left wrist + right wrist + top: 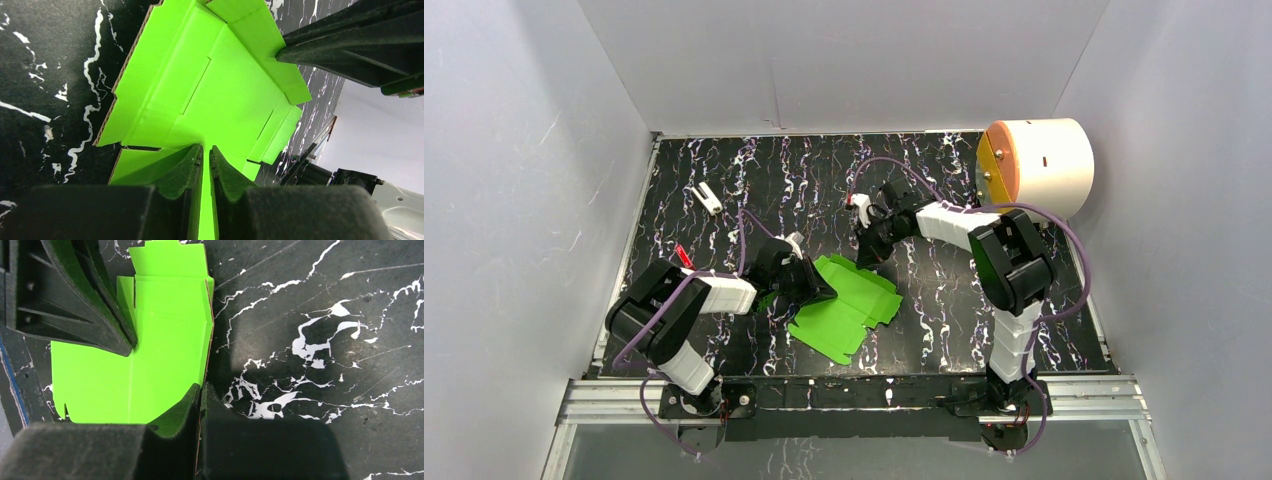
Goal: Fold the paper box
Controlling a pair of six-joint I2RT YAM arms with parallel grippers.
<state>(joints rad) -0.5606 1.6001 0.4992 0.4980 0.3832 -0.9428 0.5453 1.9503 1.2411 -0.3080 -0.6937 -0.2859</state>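
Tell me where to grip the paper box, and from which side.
Pinch an outer edge flap, coming in low from the side. The paper box is a thin card sheet lying nearly flat, so only its rim offers a hold. The right gripper pinches an edge this way.

- Top view, left of centre: the left gripper (817, 285) hides the left edge of the paper box (852, 308).
- Top view, upper left: a white object (708, 198) is too small to identify.
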